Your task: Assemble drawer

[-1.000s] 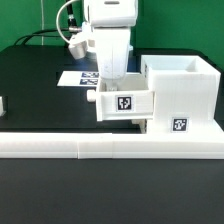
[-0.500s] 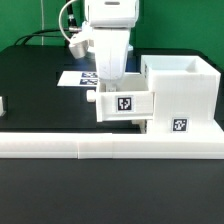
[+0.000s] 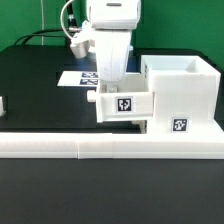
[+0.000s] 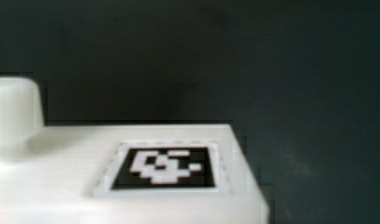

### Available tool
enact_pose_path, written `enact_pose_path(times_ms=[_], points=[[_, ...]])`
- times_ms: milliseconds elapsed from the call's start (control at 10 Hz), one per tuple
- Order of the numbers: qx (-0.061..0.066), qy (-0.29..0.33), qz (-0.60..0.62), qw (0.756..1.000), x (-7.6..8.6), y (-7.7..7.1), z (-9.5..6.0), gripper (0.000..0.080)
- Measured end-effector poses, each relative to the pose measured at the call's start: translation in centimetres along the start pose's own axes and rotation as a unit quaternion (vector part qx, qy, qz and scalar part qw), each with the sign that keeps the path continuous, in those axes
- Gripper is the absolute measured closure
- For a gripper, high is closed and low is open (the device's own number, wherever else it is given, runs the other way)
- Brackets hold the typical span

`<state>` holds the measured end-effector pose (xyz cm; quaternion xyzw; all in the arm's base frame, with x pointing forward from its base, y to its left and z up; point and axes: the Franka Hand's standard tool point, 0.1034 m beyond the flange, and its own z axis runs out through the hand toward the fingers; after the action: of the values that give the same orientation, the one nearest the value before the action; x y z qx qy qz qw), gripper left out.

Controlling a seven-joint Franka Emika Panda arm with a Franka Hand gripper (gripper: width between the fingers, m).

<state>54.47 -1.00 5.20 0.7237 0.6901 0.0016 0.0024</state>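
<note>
A small white knobbed tray with a black-and-white tag stands with its right end against the large boxy casing. Its knob points to the exterior view's left. My gripper reaches straight down into the tray's top and is shut on its wall, with the fingertips hidden behind the tray. The wrist view shows the tray very close and blurred, with its tag and the knob. No fingers show there.
The long low white border wall runs along the front, below tray and casing. The marker board lies behind the arm on the black table. A small white part peeks in at the exterior view's left edge.
</note>
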Motion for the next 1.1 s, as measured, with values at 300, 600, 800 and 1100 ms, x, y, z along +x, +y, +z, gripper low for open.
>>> enact_pose_path(times_ms=[300, 600, 800, 1100], points=[[0.011, -0.003, -0.005, 1.000, 0.0, -0.2, 0.0, 0.0755], [0.017, -0.005, -0.029, 0.999, 0.3, -0.2, -0.1, 0.0755], [0.014, -0.005, -0.030, 0.999, 0.4, -0.2, 0.0, 0.0755], [0.003, -0.002, 0.004, 1.000, 1.0, 0.0, 0.1, 0.0755]])
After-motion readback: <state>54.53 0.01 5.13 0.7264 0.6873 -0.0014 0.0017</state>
